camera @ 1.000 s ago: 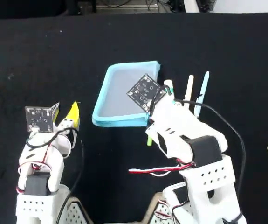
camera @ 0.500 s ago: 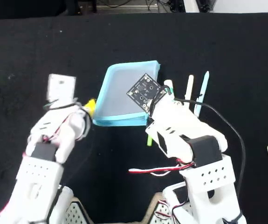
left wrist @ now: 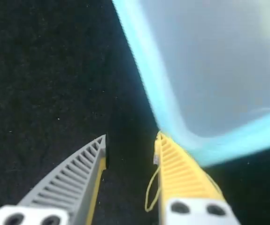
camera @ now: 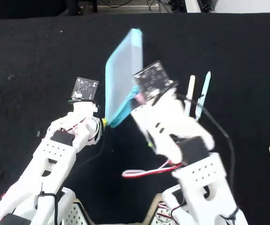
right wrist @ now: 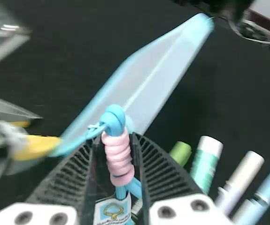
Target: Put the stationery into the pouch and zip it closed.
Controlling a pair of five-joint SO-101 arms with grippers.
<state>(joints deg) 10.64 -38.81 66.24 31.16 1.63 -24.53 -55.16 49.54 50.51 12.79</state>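
High view shows the pouch (camera: pixel 123 77) held up over the black table (camera: pixel 31 56), tipped steeply on edge between the two arms. The right gripper (right wrist: pixel 116 140) is clamped tight on the pink coiled cord (right wrist: pixel 117 157), which is tied to the pouch by a blue loop. The left gripper (left wrist: pixel 130 145) stands spread with nothing between its fingers; its yellow finger (left wrist: pixel 177 168) is touching or just beside the pouch's lower corner. A cream pen (camera: pixel 191 89) and a light blue pen (camera: pixel 204 89) lie side by side on the table next to the right arm.
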